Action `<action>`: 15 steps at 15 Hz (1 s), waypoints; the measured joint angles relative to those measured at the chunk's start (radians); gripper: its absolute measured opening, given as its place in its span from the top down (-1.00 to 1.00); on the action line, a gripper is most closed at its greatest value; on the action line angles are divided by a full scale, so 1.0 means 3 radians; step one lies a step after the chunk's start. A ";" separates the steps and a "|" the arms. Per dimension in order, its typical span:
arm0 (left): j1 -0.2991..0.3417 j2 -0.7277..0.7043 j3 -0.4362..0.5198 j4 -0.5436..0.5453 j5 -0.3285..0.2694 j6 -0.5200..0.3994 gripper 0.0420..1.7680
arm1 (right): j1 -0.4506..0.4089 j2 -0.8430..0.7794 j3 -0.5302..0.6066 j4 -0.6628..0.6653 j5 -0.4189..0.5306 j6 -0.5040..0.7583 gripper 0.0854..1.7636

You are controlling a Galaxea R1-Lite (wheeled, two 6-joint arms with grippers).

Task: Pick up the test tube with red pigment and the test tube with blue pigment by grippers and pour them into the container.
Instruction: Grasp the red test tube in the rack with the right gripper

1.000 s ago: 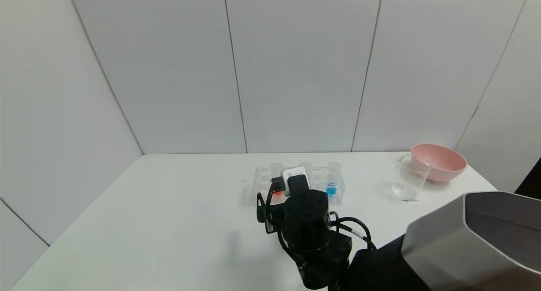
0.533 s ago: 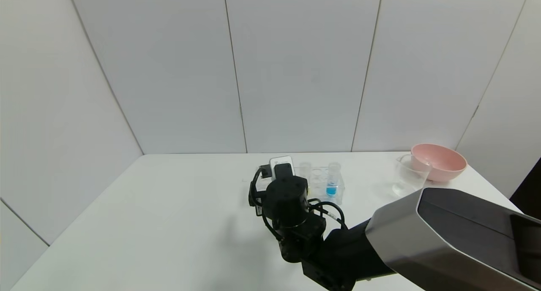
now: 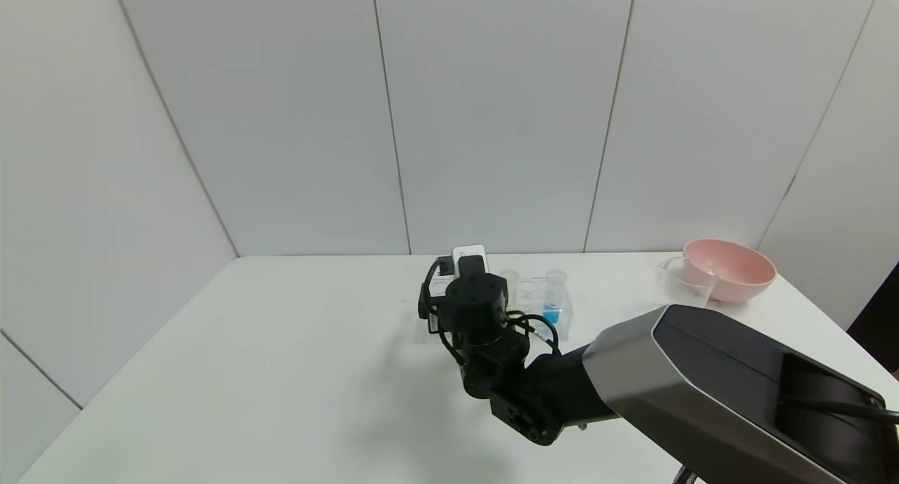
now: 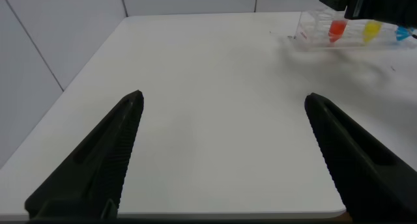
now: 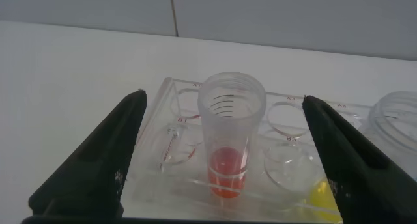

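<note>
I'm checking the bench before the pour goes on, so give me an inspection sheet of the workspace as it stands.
Surface: white table, bare at the front.
Job's things: test tube with red pigment upright in the clear rack; test tube with blue pigment upright at the rack's other end; container beside the pink bowl.
Clutter: a yellow-liquid tube between the red and blue ones.
Grippers: right gripper open, fingers either side of the red tube, not touching; left gripper open over bare table, holding nothing.
Cables: black cables looped on the right wrist, clear of the tubes.
Surroundings: plain white wall panels.
</note>
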 joint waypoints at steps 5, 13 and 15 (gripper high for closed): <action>0.0000 0.0000 0.0000 0.0000 0.0000 0.0000 -1.00 | -0.0014 0.0090 -0.0177 0.0091 0.0006 -0.0004 -0.94; 0.0000 0.0000 0.0000 0.0000 0.0000 0.0000 -1.00 | -0.0055 0.0098 -0.0225 0.0116 0.0043 -0.0005 0.05; 0.0000 0.0000 0.0000 0.0001 0.0000 0.0000 -1.00 | -0.0055 0.0087 -0.0226 0.0114 0.0032 -0.0008 0.48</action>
